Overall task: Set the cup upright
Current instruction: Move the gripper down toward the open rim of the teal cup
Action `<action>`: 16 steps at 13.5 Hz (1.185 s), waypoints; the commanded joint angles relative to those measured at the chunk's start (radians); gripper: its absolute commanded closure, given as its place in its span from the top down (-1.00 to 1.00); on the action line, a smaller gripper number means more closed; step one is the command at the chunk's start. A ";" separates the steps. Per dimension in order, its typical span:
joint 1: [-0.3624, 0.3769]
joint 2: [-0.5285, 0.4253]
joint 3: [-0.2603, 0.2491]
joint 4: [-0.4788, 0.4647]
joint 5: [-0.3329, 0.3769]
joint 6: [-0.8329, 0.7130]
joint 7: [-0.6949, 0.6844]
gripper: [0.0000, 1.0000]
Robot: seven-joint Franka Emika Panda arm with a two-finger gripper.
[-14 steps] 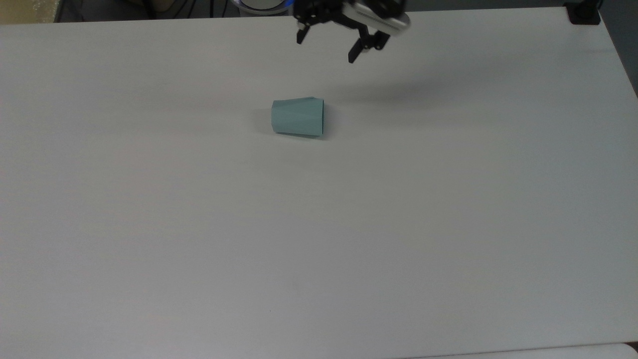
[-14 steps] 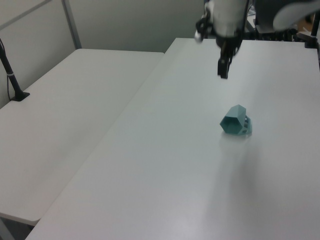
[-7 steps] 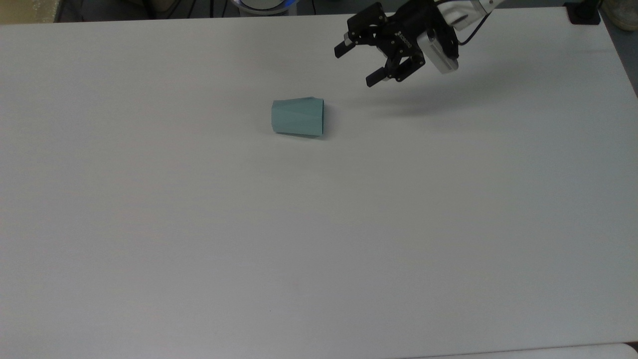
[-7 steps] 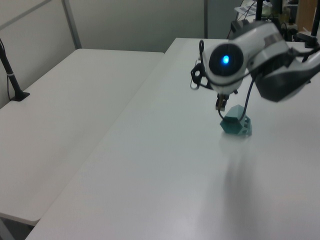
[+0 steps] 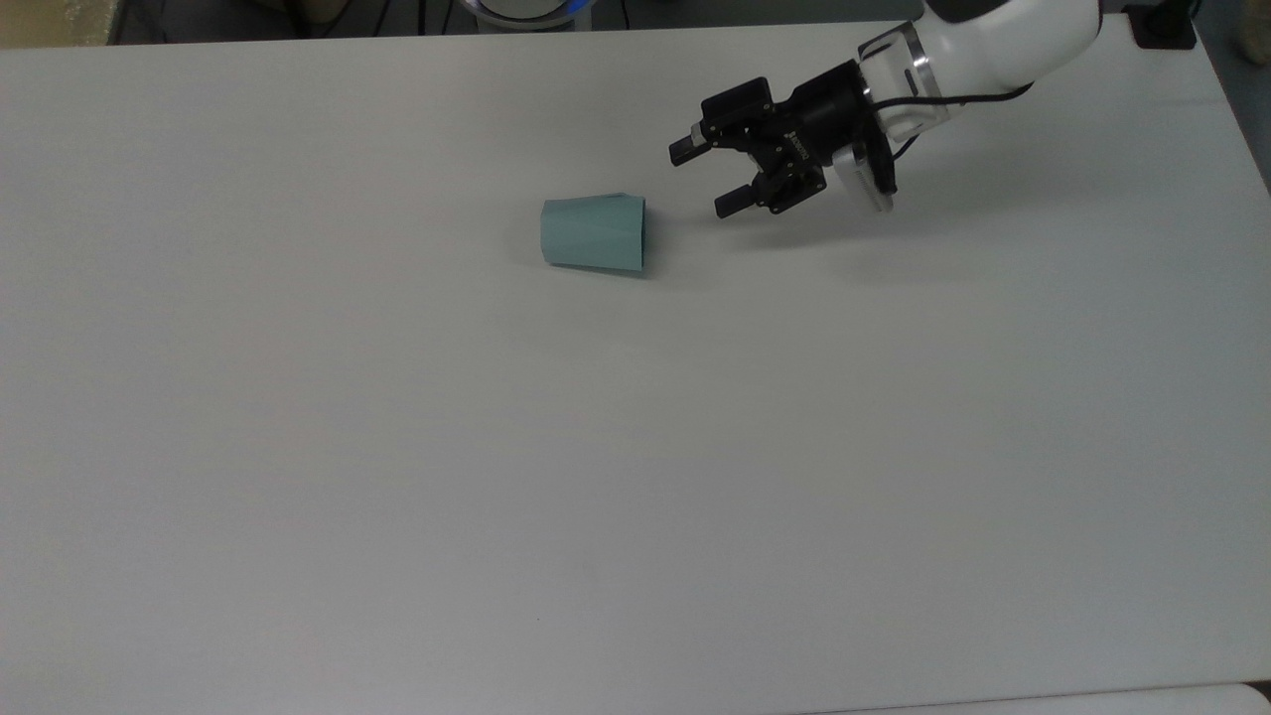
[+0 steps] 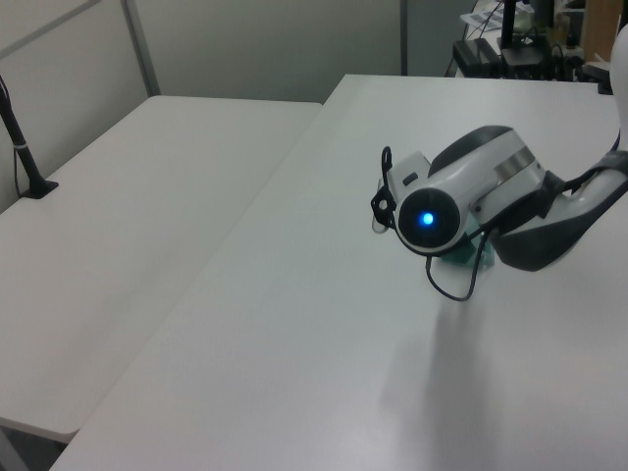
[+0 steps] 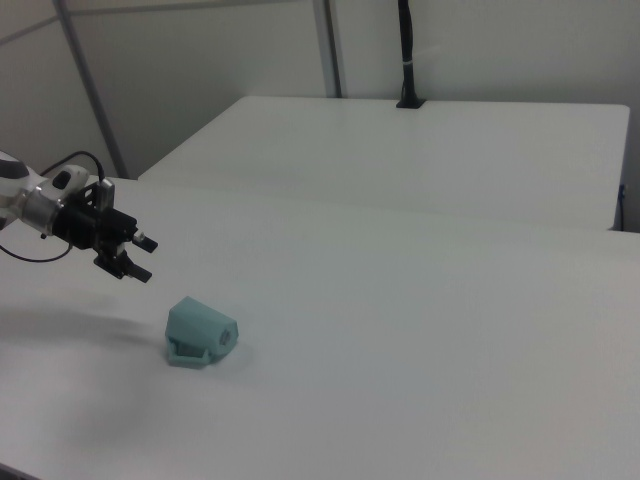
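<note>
Lying on its side mid-worktop [image 5: 298, 447]: cup [image 5: 594, 233]. Just beside its rim, apart: gripper [image 5: 707, 179], fingers [image 5: 730, 204] spread, empty. Likely light, stiff, slippery plastic; best pinched across the faceted walls near the rim.

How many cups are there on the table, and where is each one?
1. The teal cup lies on its side on the white table, apart from the open end effector, which is to the top view's right of it.
</note>
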 commanded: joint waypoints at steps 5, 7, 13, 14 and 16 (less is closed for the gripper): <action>-0.021 0.032 -0.009 -0.098 -0.033 0.013 0.083 1.00; -0.041 0.049 -0.009 -0.106 -0.038 0.042 0.083 1.00; -0.062 0.059 -0.009 -0.158 -0.050 0.068 0.086 0.49; -0.062 0.059 -0.009 -0.161 -0.050 0.068 0.094 0.13; -0.064 0.059 -0.009 -0.167 -0.053 0.070 0.096 -0.54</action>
